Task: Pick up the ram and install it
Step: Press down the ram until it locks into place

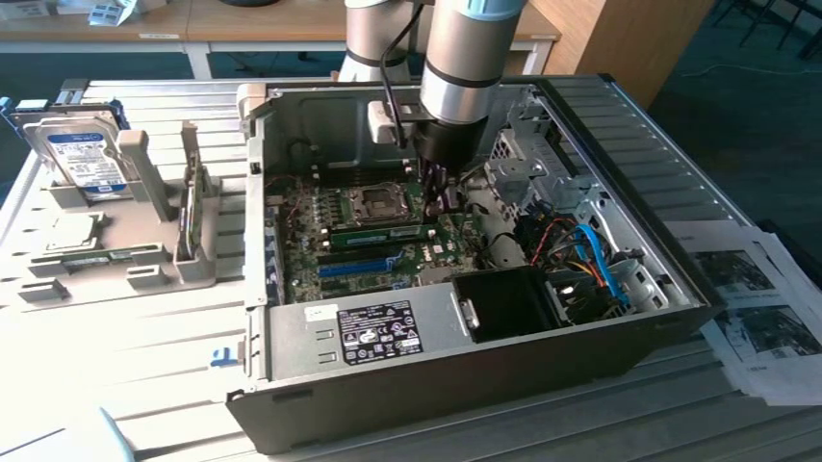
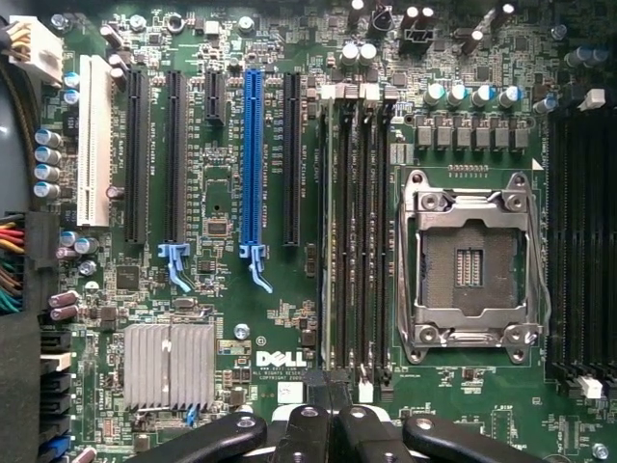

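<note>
Evidently the installing step is under way. In the exterior view the arm is reaching down into the open computer case [image 1: 668, 164], and the gripper [image 1: 438, 197] is hanging over the motherboard [image 1: 337, 250], just beside the empty processor socket [image 1: 381, 201]. The ram [image 1: 381, 234], a long green stick, is lying along its slot just below the gripper's tip, already inside the case and not in the grey holder [image 1: 141, 260] on the exterior view's left, where the hard drive [image 1: 80, 156] is standing. Whether the fingers are touching the stick's end is not clear from here.

Looking through the wrist view, the gripper [image 2: 331, 424] is showing its dark fingers [image 2: 307, 439] drawn fully together, nothing visibly pinched between them. The ram [image 2: 332, 222] is sitting edge-on in the memory slots beside the processor socket [image 2: 469, 265], running straight away from the closed fingertips, its near end right at them. By my reading the stick is placed, and the next move is calling for a firm, square press down on it so the slot latches catch.
</note>
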`<state>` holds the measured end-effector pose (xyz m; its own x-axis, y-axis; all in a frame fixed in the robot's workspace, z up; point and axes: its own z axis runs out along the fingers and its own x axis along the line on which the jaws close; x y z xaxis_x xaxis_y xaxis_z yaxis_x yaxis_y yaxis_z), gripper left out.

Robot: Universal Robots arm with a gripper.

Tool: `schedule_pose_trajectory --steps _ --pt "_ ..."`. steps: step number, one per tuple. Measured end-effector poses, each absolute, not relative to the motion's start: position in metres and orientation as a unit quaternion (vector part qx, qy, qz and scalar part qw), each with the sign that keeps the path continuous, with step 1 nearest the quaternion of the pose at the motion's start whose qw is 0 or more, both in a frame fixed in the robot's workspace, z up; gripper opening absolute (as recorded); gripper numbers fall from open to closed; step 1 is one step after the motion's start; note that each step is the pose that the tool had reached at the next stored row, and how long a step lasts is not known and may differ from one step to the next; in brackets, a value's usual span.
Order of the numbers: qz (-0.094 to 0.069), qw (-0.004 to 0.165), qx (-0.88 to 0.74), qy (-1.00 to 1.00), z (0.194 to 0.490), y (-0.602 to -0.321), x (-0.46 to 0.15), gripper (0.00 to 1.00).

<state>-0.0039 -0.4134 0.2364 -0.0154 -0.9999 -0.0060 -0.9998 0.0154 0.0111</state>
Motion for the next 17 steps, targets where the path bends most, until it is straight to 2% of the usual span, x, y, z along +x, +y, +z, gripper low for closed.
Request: schedule_pose_trajectory --steps 17 --pt "-0.006 0.002 0.702 -0.712 0.2311 -0.4114 -0.0038 0.10"
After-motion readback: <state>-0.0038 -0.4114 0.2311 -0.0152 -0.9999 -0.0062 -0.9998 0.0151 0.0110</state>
